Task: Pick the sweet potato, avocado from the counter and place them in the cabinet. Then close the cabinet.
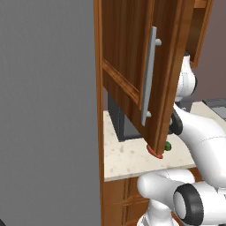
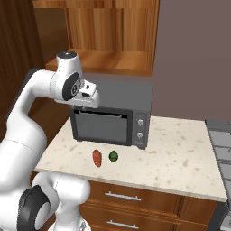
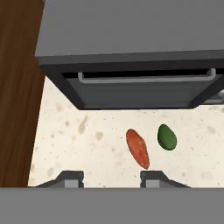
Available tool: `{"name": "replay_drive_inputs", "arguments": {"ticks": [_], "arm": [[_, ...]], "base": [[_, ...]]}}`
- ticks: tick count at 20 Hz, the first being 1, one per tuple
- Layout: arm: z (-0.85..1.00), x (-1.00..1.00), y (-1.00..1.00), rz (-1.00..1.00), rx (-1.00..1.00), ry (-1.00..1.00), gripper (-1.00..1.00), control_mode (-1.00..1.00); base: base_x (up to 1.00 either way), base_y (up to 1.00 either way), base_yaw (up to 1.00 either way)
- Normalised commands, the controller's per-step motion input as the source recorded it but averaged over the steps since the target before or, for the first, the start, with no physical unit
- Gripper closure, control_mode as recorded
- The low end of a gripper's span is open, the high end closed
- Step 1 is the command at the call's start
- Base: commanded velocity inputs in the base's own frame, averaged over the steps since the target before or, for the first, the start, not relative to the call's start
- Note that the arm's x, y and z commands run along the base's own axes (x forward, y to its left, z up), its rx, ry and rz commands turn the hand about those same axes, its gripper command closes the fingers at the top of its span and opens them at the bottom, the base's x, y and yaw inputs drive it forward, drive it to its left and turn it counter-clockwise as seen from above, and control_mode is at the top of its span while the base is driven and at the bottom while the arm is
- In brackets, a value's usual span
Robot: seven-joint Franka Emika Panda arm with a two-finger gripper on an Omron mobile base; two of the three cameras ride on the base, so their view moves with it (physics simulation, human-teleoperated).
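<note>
Gripper hanging above the two vegetables in front of the microwave

The two-finger gripper (image 3: 111, 177) is hovering with its dark fingertips (image 3: 72, 178) spread wide apart and holding nothing, well above the pale beige speckled stone counter (image 2: 180, 162). The small reddish-orange elongated sweet potato (image 2: 96, 157) is lying on the counter just beside the tiny dark green rounded avocado (image 2: 113, 156), apart from it, both just in front of the dark grey microwave (image 2: 113, 115). The tall reddish-brown wooden cabinet (image 2: 108, 36) is standing open above, its panelled door (image 1: 137, 66) with the long silver bar handle (image 1: 149, 75) swung out.
</note>
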Motion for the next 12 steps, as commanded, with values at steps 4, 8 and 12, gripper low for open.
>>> {"name": "replay_drive_inputs", "arguments": {"ticks": [4,8,12], "arm": [[-0.30,0.00,0.00,0.07,-0.03,0.00,-1.00,-1.00],[-0.62,-0.26,-0.12,0.23,-0.04,0.00,-1.00,-1.00],[-0.72,-0.25,-0.23,0.21,-0.02,0.03,-1.00,-1.00]], "base": [[0.00,0.00,0.00],[0.00,0.00,0.00],[0.00,0.00,0.00]]}}
